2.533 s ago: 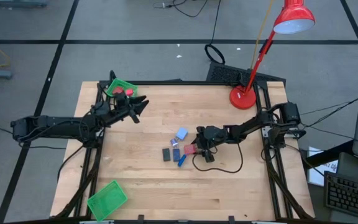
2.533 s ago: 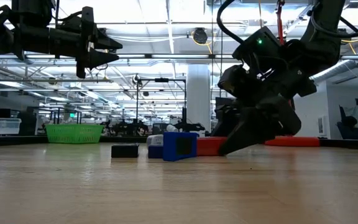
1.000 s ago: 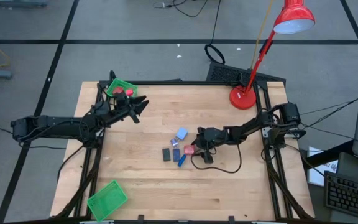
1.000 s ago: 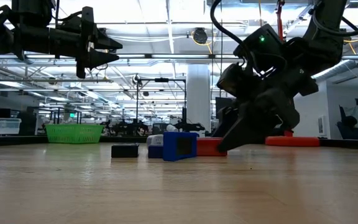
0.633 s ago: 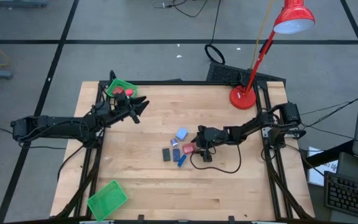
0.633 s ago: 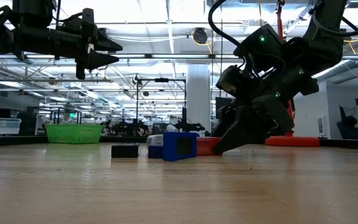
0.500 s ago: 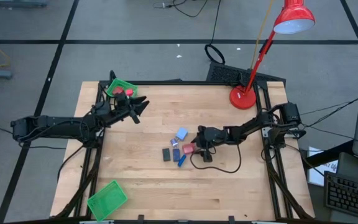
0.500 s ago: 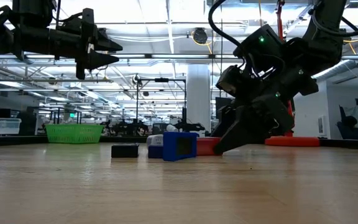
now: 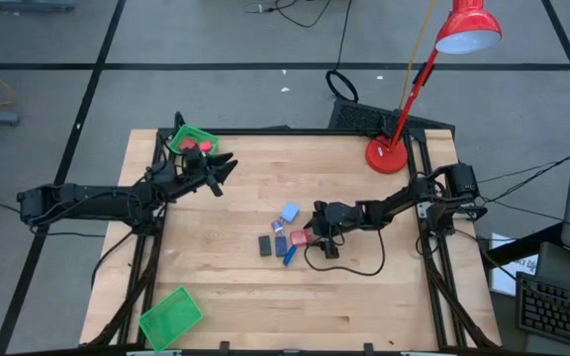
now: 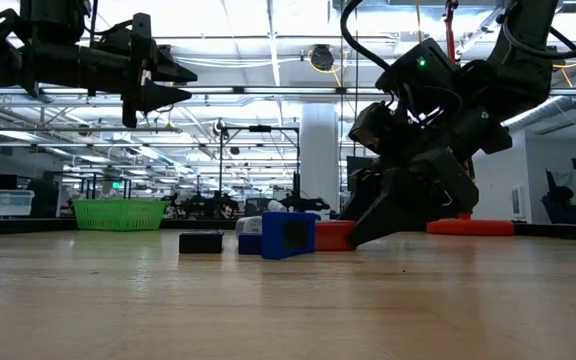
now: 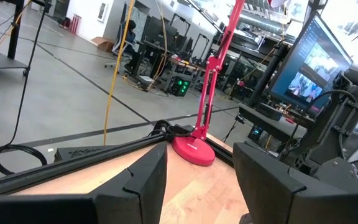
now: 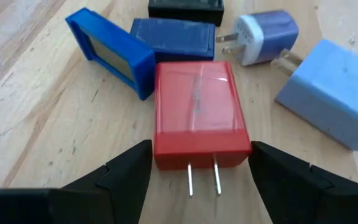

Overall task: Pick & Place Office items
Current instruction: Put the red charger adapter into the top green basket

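The office items lie in a cluster at mid-table: a red plug block (image 9: 300, 238) (image 12: 201, 115) with its two prongs (image 12: 202, 178) toward my right gripper, a light-blue block (image 9: 289, 212), a black rectangle (image 9: 264, 244), a dark-blue rectangle (image 12: 174, 37), a blue stick (image 9: 289, 255) and a small violet plug (image 12: 260, 37). My right gripper (image 9: 311, 235) (image 12: 204, 180) is open and low over the table. One finger stands on each side of the red block's prong end; no touch shows. My left gripper (image 9: 224, 165) (image 11: 197, 193) is open and empty, raised near the far-left tray.
A green tray (image 9: 191, 141) at the far left holds two red pieces (image 9: 206, 146). A second green tray (image 9: 170, 316) sits at the near left corner. The red lamp's base (image 9: 388, 155) stands at the far right. A black cable (image 9: 349, 265) loops on the table by my right arm.
My right gripper has stayed in place, by the red plug block. The items lie where they were.
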Robot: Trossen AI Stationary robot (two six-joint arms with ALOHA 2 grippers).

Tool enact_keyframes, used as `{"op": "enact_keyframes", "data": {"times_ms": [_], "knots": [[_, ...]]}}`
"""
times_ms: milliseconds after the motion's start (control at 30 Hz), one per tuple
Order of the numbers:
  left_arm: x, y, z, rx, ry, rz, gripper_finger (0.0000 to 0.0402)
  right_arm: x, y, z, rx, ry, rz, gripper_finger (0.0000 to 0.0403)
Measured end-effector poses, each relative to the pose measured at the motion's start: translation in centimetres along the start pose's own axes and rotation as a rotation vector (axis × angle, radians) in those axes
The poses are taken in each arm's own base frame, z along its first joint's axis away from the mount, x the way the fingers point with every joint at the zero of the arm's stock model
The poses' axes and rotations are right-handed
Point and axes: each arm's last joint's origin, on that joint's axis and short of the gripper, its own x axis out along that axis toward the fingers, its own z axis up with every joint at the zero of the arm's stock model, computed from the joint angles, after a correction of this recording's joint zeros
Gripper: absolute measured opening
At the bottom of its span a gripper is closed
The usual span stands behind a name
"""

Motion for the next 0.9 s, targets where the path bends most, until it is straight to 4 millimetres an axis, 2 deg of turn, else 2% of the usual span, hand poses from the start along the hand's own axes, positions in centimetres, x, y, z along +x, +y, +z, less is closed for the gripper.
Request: {"op": "enact_keyframes", "data": {"times_ms": [900], "knots": [[0.0,0.0,0.0,0.0,0.0,0.0,0.0186,0.03,0.26,0.25,-0.02,-0.023,0.007,0.0251]]}}
